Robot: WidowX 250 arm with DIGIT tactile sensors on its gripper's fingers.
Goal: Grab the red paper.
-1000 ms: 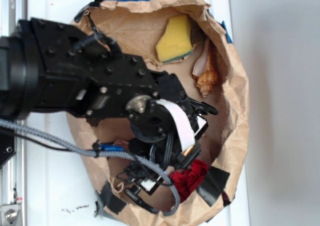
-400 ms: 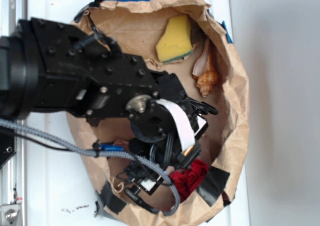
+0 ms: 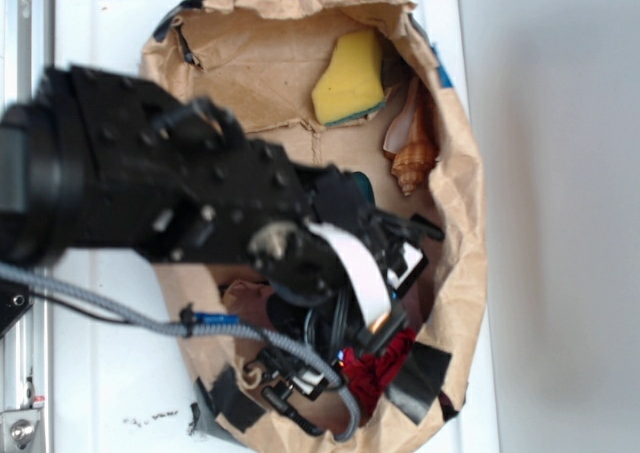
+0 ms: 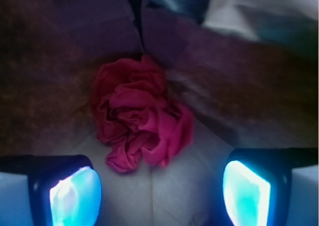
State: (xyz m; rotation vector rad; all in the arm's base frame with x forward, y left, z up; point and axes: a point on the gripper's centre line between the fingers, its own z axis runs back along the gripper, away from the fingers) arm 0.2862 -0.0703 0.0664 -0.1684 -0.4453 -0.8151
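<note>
The red paper (image 4: 139, 116) is a crumpled wad lying on the floor of a brown paper bag, straight ahead of my gripper (image 4: 160, 191) in the wrist view. Both glowing pads (image 4: 75, 198) stand wide apart with only bare bag floor between them, and the wad lies just beyond their tips, untouched. In the exterior view the red paper (image 3: 375, 368) peeks out at the bag's lower right, partly hidden under the black arm and gripper (image 3: 365, 348).
The brown paper bag (image 3: 465, 203) lies open on a white surface, its walls rising around the gripper. A yellow sponge (image 3: 350, 78) and a seashell (image 3: 410, 153) lie at its far end. Black tape patches (image 3: 415, 383) sit on the near rim.
The arm has shifted and blurs with motion, and the bag has moved and reshaped slightly. The red paper stays at the bag's lower right.
</note>
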